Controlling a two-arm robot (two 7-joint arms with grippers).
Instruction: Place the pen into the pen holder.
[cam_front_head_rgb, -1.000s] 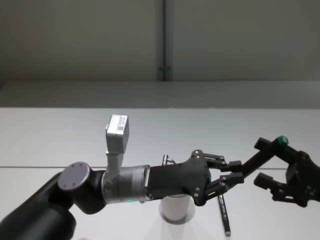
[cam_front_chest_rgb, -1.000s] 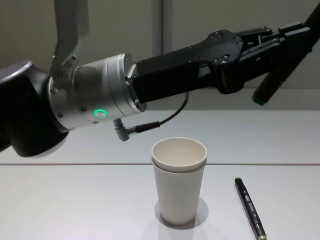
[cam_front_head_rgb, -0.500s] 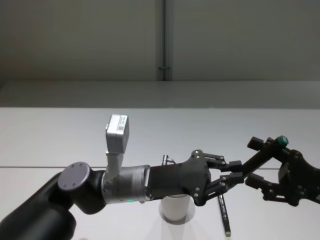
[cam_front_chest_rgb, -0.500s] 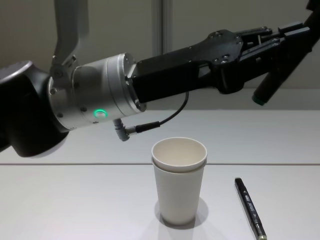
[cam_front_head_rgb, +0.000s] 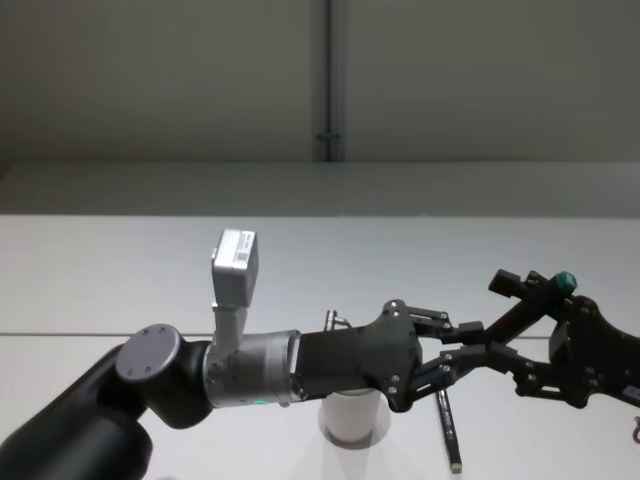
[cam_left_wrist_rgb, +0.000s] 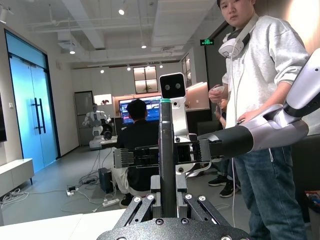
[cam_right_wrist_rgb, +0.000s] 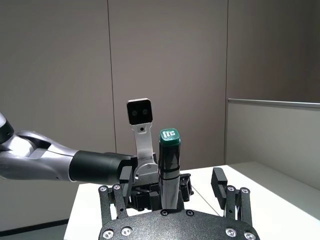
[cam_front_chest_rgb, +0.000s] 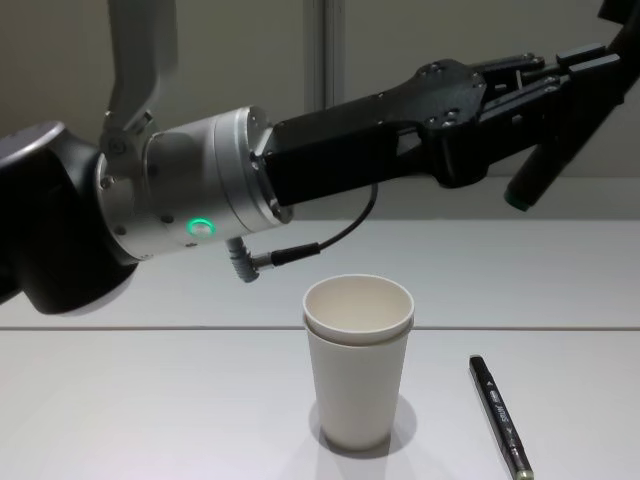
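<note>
A dark pen (cam_front_chest_rgb: 550, 140) with a green end hangs high above the table, and my left gripper (cam_front_chest_rgb: 585, 62) is shut on it, reaching far to the right. From the left wrist the pen (cam_left_wrist_rgb: 167, 150) stands upright between the fingers. My right gripper (cam_front_head_rgb: 505, 320) faces the left gripper (cam_front_head_rgb: 478, 343) with its fingers open on either side of the pen (cam_right_wrist_rgb: 170, 165). The pen holder (cam_front_chest_rgb: 358, 360), an off-white paper cup with a doubled rim, stands upright on the table below the left arm. A second dark pen (cam_front_chest_rgb: 500, 415) lies flat to the right of the cup.
The white table (cam_front_chest_rgb: 150, 420) runs back to a grey wall. The thick left arm (cam_front_chest_rgb: 180, 210) spans the space above the cup. A person (cam_left_wrist_rgb: 265, 100) stands behind the robot and touches nothing on the table.
My right gripper has moved left toward the left gripper, bringing its open fingers around the held pen. The left arm, the cup and the pen on the table have stayed put.
</note>
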